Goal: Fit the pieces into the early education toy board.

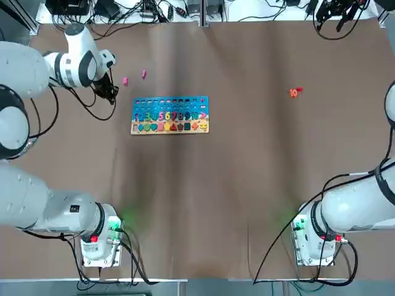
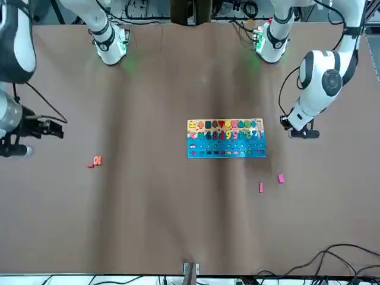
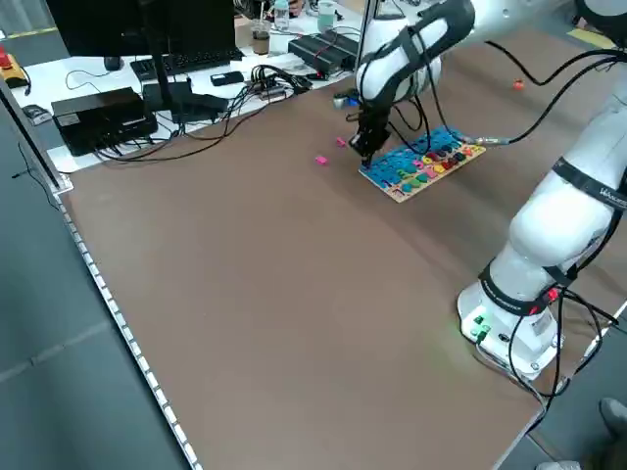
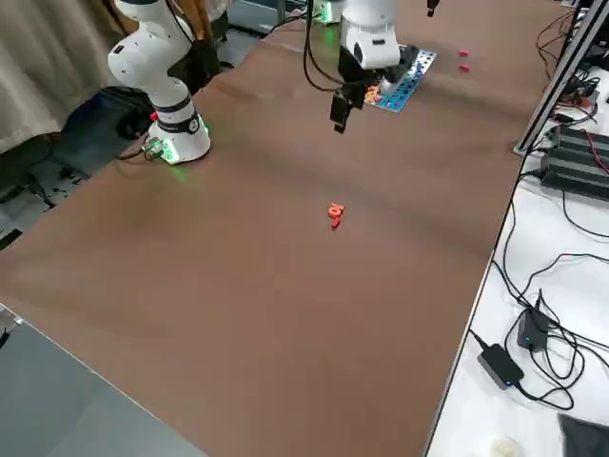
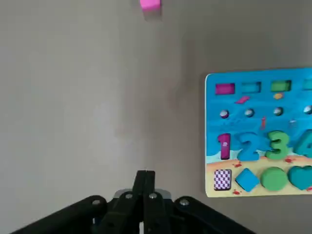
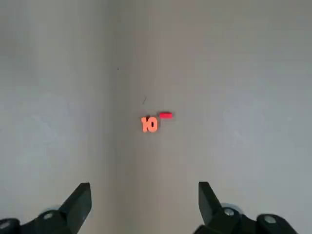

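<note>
The toy board [image 1: 170, 115] lies flat left of the table's middle, blue above and wooden below. Two pink pieces [image 1: 125, 81] [image 1: 144, 74] sit just beyond its far left corner. My left gripper [image 1: 111, 94] hovers beside the board's left end, near those pieces, and is shut with nothing between its fingertips [image 5: 145, 181]; one pink piece [image 5: 149, 4] shows ahead of it. An orange-red piece [image 1: 295, 92] shaped like a "10" lies far right. My right gripper [image 6: 145, 200] hangs above the orange-red piece [image 6: 149, 124], open and holding nothing.
Cables and electronics [image 3: 127, 108] crowd the white bench past the table's far edge. Both arm bases [image 1: 99, 243] [image 1: 315, 240] stand at the near edge. Bare brown tabletop [image 1: 247, 172] spreads between the board and the orange-red piece.
</note>
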